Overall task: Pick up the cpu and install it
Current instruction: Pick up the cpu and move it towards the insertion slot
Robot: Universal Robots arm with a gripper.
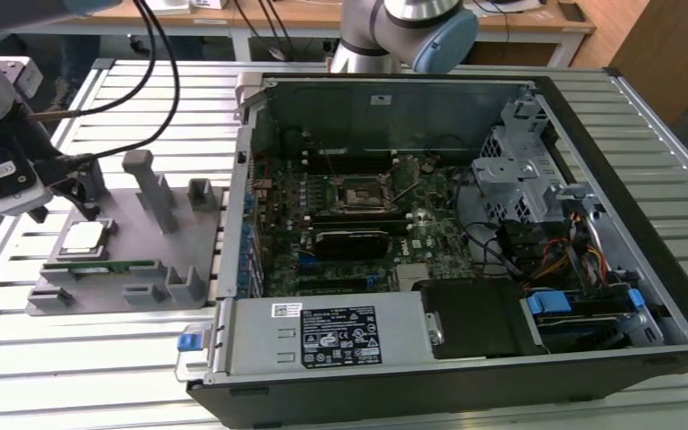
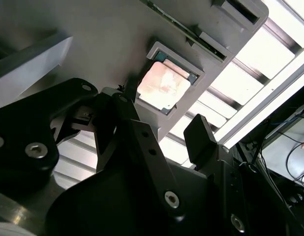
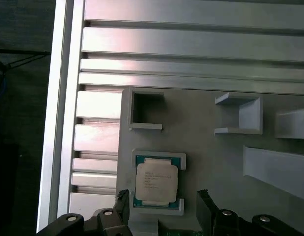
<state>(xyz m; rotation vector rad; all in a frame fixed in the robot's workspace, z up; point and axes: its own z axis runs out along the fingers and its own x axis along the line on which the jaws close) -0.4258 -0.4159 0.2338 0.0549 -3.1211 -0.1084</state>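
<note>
Silvery and square, the cpu (image 1: 85, 237) lies flat in a shallow nest on a grey tray (image 1: 123, 228), held at its corners by low raised brackets. In the first wrist view the cpu (image 3: 156, 183) shows its pale metal top with a thin green edge around it, and the tray (image 3: 216, 162) carries several other open-sided holders close by. In the second wrist view the cpu (image 2: 164, 86) catches a bright glare.

In the exterior view the gripper (image 1: 69, 208) hangs just above the cpu, a little toward the exterior view's left. Its jaws are spread wide and hold nothing. In both wrist views the gripper (image 3: 163, 204) (image 2: 159, 118) has one black finger on either side of the nest, and neither finger touches the chip.

A long green stick (image 1: 99, 266) lies in a slot on the tray just beside the cpu, on the side nearer the camera in the exterior view.

The tray sits on a slatted aluminium table (image 1: 117, 376). To the exterior view's right of the tray stands an open black case (image 1: 631, 179), its side panel off. Inside it lies a green board (image 1: 440, 210), with a square black-framed socket (image 1: 360, 193) near its middle, well apart from the cpu. Coloured cables and a drive cage fill the case's far end at the exterior view's right
</note>
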